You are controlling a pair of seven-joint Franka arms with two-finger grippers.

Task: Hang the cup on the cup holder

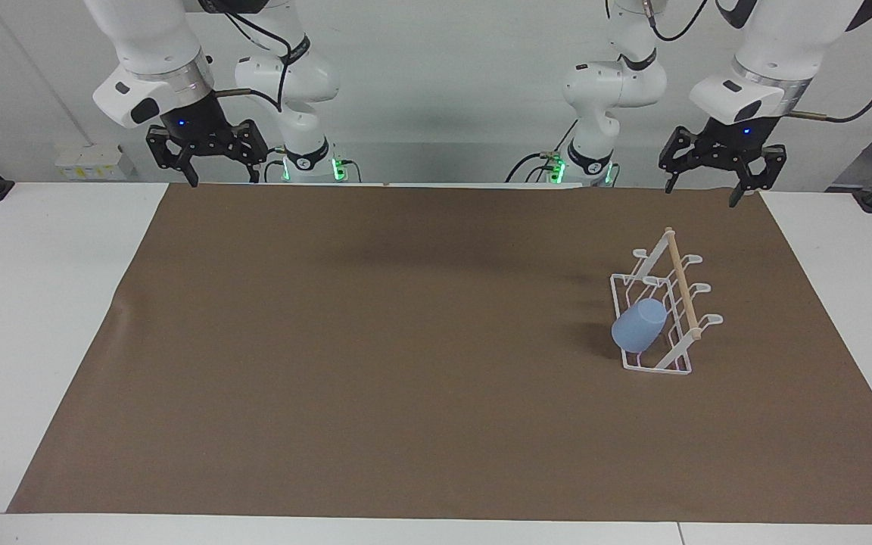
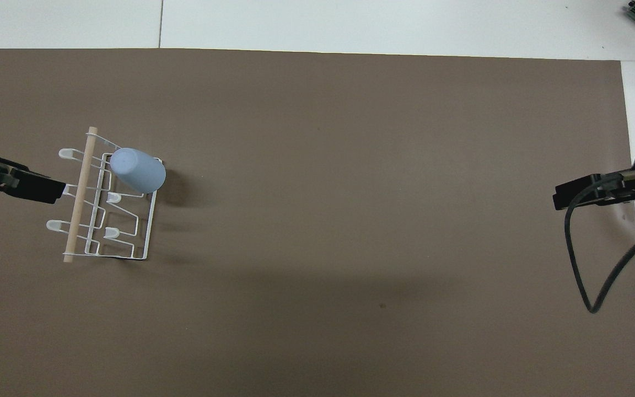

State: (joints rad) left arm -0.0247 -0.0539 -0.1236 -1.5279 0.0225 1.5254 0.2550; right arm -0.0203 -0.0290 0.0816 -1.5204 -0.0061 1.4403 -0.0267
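Observation:
The light blue cup [image 1: 639, 325] [image 2: 136, 170] hangs tilted, bottom up, on a prong of the white wire cup holder [image 1: 684, 291] [image 2: 80, 193], at the holder's end farther from the robots. The holder stands on the brown mat toward the left arm's end of the table. My left gripper [image 1: 701, 195] is raised over the mat's corner by its own base, open and empty, well apart from the holder. One of its fingers [image 2: 31, 187] shows at the edge of the overhead view. My right gripper [image 1: 224, 180] waits open and empty over the mat's other corner by the robots.
A brown mat [image 1: 406, 341] covers most of the white table [image 1: 42, 318]. A black cable [image 2: 598, 275] loops down from the right arm over the mat's edge.

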